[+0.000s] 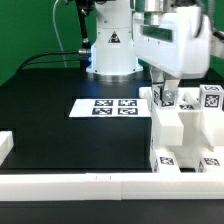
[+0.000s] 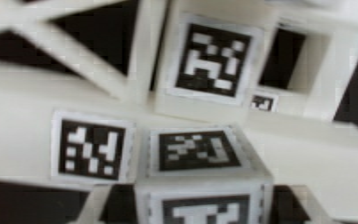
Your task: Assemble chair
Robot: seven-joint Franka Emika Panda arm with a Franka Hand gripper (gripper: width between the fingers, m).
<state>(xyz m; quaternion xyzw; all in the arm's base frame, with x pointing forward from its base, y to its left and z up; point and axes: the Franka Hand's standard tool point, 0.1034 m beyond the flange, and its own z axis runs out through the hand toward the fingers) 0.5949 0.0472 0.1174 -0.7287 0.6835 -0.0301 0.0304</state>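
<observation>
The chair is a cluster of white blocky parts [image 1: 185, 125] with black-and-white tags, standing at the exterior view's right. My gripper [image 1: 165, 99] reaches down into the top left of this cluster. In the wrist view, tagged chair parts [image 2: 211, 60] fill the picture at close range. A small white tagged block [image 2: 202, 195] sits between my fingers, and my gripper [image 2: 202, 208] is shut on its two sides. One dark finger [image 2: 108, 205] shows beside the block. Where the block joins the other parts is hidden.
The marker board [image 1: 108, 106] lies flat mid-table, left of the chair parts. A long white rail [image 1: 70, 183] edges the table's front. A white piece [image 1: 4, 146] shows at the left edge. The robot's base [image 1: 112, 50] stands at the back.
</observation>
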